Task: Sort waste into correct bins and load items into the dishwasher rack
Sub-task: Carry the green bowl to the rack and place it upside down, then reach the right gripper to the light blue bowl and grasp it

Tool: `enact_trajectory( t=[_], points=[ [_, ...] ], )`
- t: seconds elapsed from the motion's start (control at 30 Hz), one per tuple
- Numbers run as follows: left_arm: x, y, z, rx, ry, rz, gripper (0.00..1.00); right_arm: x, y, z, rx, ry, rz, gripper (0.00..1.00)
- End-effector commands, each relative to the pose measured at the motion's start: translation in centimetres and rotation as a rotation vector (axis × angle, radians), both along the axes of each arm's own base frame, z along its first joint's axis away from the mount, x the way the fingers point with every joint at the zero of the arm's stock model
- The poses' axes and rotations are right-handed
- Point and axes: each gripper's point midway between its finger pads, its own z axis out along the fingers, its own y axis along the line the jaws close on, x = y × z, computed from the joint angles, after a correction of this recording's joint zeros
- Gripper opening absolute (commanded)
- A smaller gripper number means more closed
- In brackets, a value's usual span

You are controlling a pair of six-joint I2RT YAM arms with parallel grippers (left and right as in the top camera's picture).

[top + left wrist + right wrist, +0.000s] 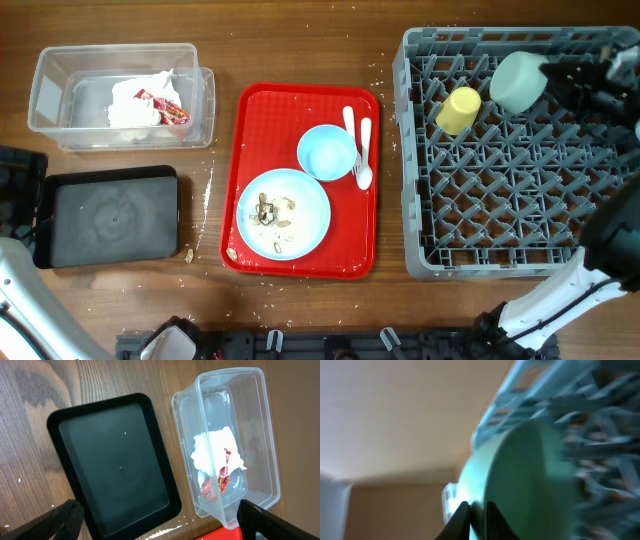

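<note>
Two dishes are already in the rack (410, 150): the cup (459, 109) and, just right of it at the far edge, the green bowl (517, 80), tipped on its side. The right end effector (552, 78) is at that bowl. In the wrist view its fingers (462, 517) straddle the rim with little gap, but the picture is too blurred to tell whether they clamp it or have let go. The left end effector (160, 515) hangs wide open and empty above the black tray (115, 460) and the tub (260, 420), which holds the napkin (212, 450) and wrapper (222, 477).

On the red tray (255, 110), mid-surface, sit the blue bowl (326, 152), the plate (305, 235) carrying scraps (266, 211), and the cutlery (365, 150) just right of the bowl.

Both bowls look like light, stiff, smooth plastic, likely slippery, so the thin rim is the natural place for a pinch. For the blue bowl, that means the side away from the cutlery. The plate lies flat and offers little edge to get under. Tilting it would spill the scraps, so they probably belong in a bin first. The cutlery looks thin and light and is best taken across the handle.
</note>
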Motion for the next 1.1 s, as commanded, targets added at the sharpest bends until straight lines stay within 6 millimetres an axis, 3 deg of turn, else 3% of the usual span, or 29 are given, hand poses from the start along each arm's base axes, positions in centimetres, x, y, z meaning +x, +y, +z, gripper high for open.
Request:
enact_trajectory(
  t=[0.0, 0.1, 0.17, 0.2, 0.3, 0.37, 0.4, 0.47, 0.57, 0.63, 0.83, 0.9, 0.97, 1.03, 1.07],
  points=[
    [0.0, 0.0, 0.0, -0.006, -0.004, 0.006, 1.0, -1.6, -3.0, 0.1, -0.242, 0.121, -0.143, 0.33],
    [0.0, 0.0, 0.0, -0.006, -0.004, 0.006, 1.0, -2.8, -4.0, 1.7, -0.351, 0.159, -0.208, 0.37],
    [0.0, 0.0, -0.1, -0.007, -0.004, 0.006, 1.0, -3.5, -3.5, 4.9, -0.383, 0.104, -0.217, 0.37],
    [0.0, 0.0, -0.1, -0.007, -0.004, 0.006, 1.0, -3.9, -3.0, 6.6, -0.407, 0.072, -0.219, 0.37],
    [0.0, 0.0, -0.1, -0.007, -0.004, 0.006, 1.0, -3.7, -0.3, 8.4, -0.499, 0.028, -0.172, 0.37],
    [0.0, 0.0, -0.1, -0.007, -0.004, 0.006, 1.0, -2.5, 1.1, 6.9, -0.572, 0.068, -0.154, 0.25],
    [0.0, 0.0, -0.1, -0.007, -0.004, 0.006, 1.0, -0.9, 2.4, 5.2, -0.612, 0.089, -0.129, 0.16],
    [0.0, 0.0, 0.0, -0.006, -0.004, 0.006, 1.0, 1.3, 3.9, 2.7, -0.64, 0.097, -0.097, 0.08],
    [0.0, 0.0, -0.1, -0.007, -0.004, 0.006, 1.0, 2.9, 2.7, -2.1, -0.681, 0.202, -0.145, 0.04],
    [0.0, 0.0, -0.1, -0.007, -0.004, 0.006, 1.0, 2.5, 1.3, -4.0, -0.74, 0.271, -0.173, 0.04],
    [0.0, 0.0, -0.1, -0.007, -0.004, 0.006, 1.0, -1.0, -3.0, -5.5, -0.859, 0.453, -0.251, 0.04],
    [0.0, 0.0, 0.0, -0.006, -0.004, 0.006, 1.0, -1.6, -3.2, -5.0, -0.859, 0.471, -0.244, 0.04],
    [0.0, 0.0, -0.1, -0.007, -0.004, 0.006, 1.0, -1.5, -2.6, -2.8, -0.856, 0.431, -0.225, 0.04],
    [0.0, 0.0, -0.1, -0.007, -0.004, 0.006, 1.0, -0.7, 0.4, 0.3, -0.795, 0.277, -0.123, 0.05],
    [0.0, 0.0, -0.1, -0.007, -0.004, 0.006, 1.0, -0.6, 3.2, 3.0, -0.745, 0.167, -0.053, 0.05]
  ],
)
